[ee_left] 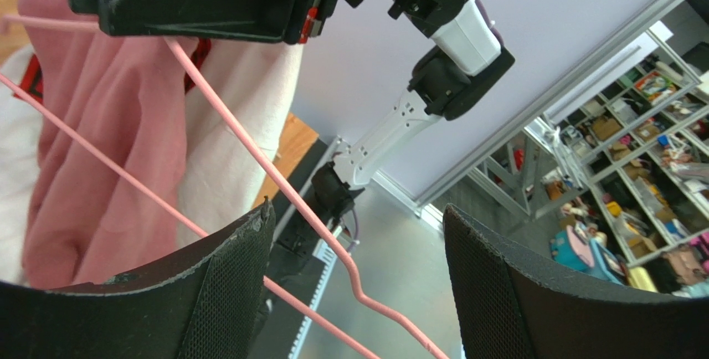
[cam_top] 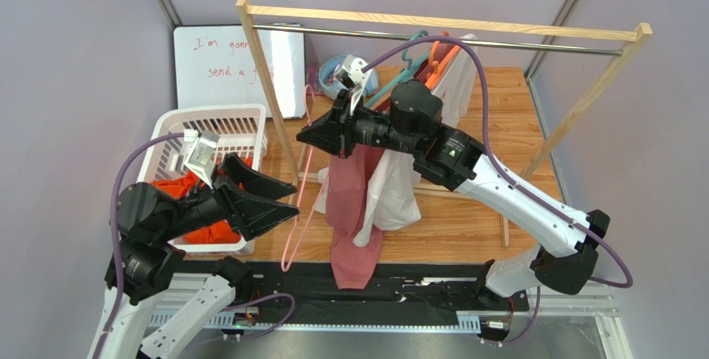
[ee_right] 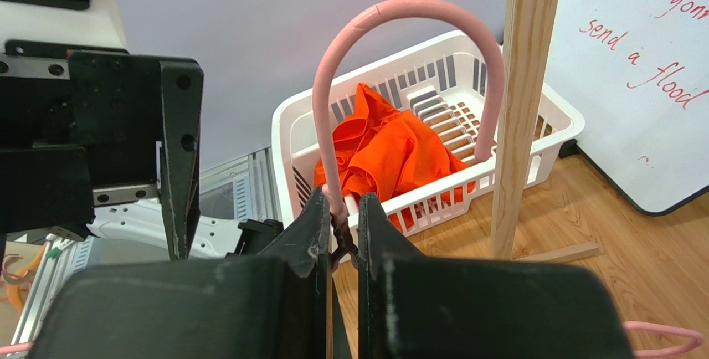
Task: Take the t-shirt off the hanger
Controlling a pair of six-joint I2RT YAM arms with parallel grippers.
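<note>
A bare pink wire hanger [cam_top: 296,230] is held in the air in front of the rack. My right gripper [cam_top: 306,139] is shut on the hanger's neck just below its curved hook [ee_right: 408,10]; the right wrist view [ee_right: 341,201] shows the jaws pinched on it. My left gripper [cam_top: 293,198] is open beside the hanger's lower left end. In the left wrist view the gripper [ee_left: 358,209] straddles the hanger wire [ee_left: 333,243] without touching it, and a dusty-pink garment hangs at the left.
A wooden clothes rack [cam_top: 433,22] spans the back, with a white garment [cam_top: 395,189] on orange and teal hangers [cam_top: 424,64]. A white laundry basket [cam_top: 212,122] holding orange clothing [cam_top: 208,230] stands at the left. A whiteboard [cam_top: 225,68] leans behind it.
</note>
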